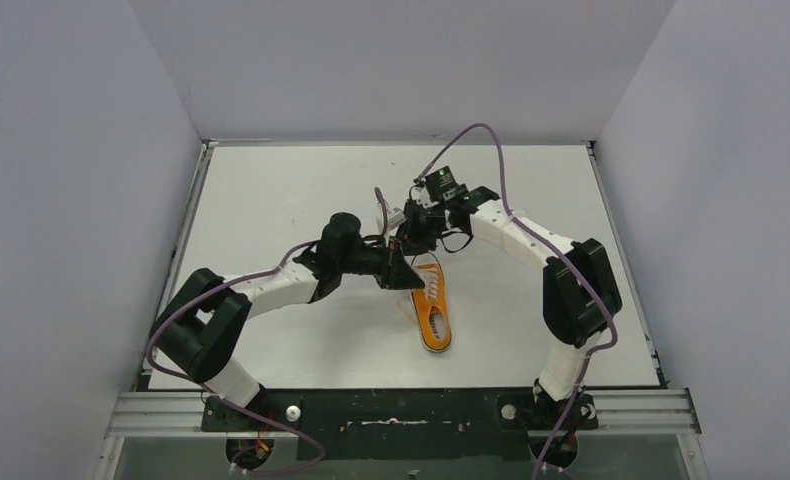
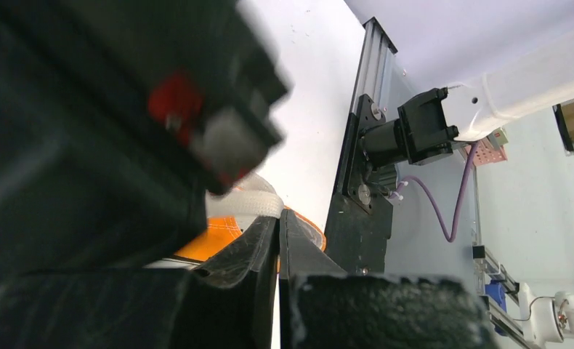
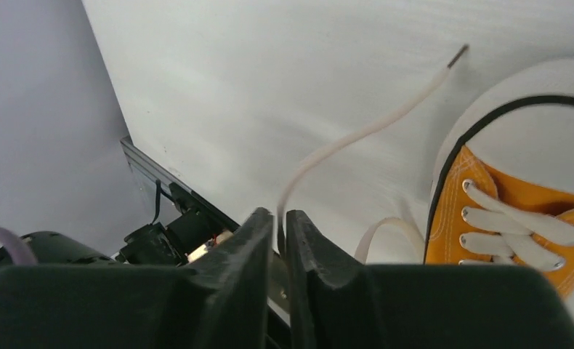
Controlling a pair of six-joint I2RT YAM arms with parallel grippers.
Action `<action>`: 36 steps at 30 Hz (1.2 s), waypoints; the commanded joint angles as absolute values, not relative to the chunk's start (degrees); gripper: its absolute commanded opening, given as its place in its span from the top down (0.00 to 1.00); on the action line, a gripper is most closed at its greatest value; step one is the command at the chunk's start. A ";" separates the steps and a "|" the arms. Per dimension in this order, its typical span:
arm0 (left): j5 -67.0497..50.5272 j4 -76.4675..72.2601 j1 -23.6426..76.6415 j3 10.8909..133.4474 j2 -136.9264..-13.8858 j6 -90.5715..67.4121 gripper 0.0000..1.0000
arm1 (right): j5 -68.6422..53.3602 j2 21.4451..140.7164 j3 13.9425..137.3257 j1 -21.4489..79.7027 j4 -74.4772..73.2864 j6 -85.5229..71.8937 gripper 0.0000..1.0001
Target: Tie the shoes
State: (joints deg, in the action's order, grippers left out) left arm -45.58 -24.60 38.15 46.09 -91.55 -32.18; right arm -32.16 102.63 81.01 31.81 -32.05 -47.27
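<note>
While sneaker (image 1: 433, 315) lies on table (image 1: 271, 200) | right jaws pinch lace (image 3: 357, 134) | left jaws pressed shut

Counter (image 1: 271, 200): white, flat. Carries one orange sneaker (image 1: 433, 312), sole down, right of centre, toe toward far edge.

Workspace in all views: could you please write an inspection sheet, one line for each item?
Surface: plain white table.
Job's things: one orange sneaker, untied.
Clutter: nothing seen.
Grippers: right gripper shut on a lace whose end trails free; left gripper shut beside the sneaker, hold hidden.
Cables: purple cables loop along both arms.
Surroundings: grey walls on three sides; metal rail at near edge.
</note>
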 commanded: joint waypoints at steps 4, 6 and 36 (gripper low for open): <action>-45.40 -28.04 36.74 46.78 -89.75 -34.55 1.00 | -31.46 101.66 87.87 30.27 -47.94 -38.26 0.45; -45.22 -27.25 36.05 47.26 -89.90 -35.63 1.00 | -29.63 99.91 87.92 27.97 -52.98 -33.95 0.36; -48.28 -18.56 33.31 55.63 -97.63 -53.86 1.00 | 26.02 86.64 50.84 66.47 -9.36 -22.66 0.44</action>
